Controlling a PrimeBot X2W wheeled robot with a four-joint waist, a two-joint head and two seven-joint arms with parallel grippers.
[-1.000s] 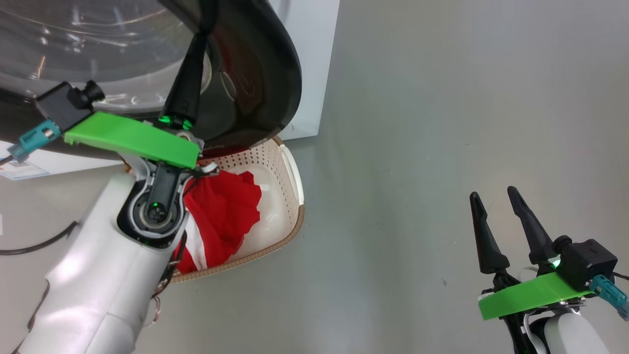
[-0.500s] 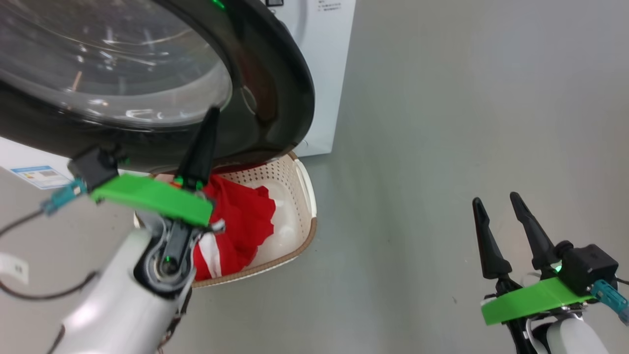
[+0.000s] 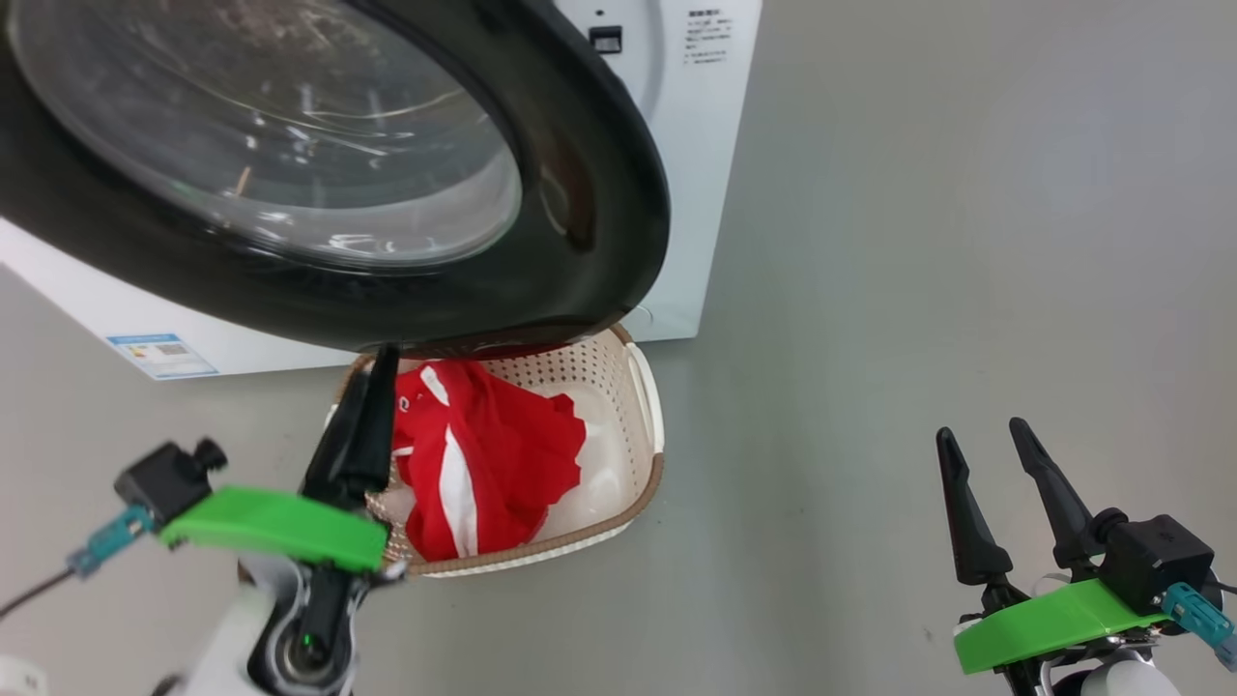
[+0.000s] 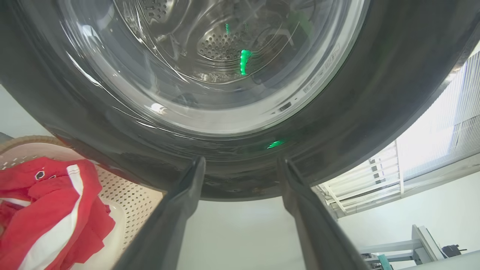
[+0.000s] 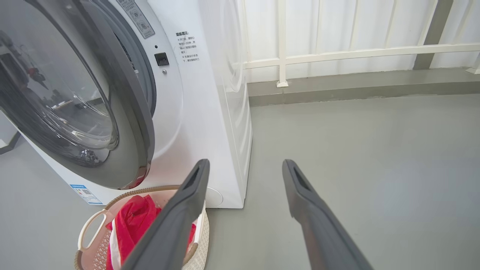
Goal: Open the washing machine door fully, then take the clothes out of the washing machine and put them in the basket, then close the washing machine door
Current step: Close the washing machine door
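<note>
Both claws gape empty: the left claw (image 4: 242, 161) just beneath the washing machine door (image 3: 599, 193), perhaps touching it; the right claw (image 3: 979, 432) well apart above the floor (image 3: 870, 290). The clothes (image 3: 483, 464) lie in the basket (image 3: 647, 406).

The left pincer (image 4: 240, 160) and right pincer (image 3: 979, 430) each have two long, tapered black fingers (image 3: 966, 532). Behind them sit green plates (image 3: 1058, 623), black camera blocks (image 3: 1155, 561) and teal plugs (image 3: 1198, 611).

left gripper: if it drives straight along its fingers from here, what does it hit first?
The door. The open left gripper points at its black lower rim, just under the glass. The wrist view does not show how much gap is left, though it looks short.
</note>
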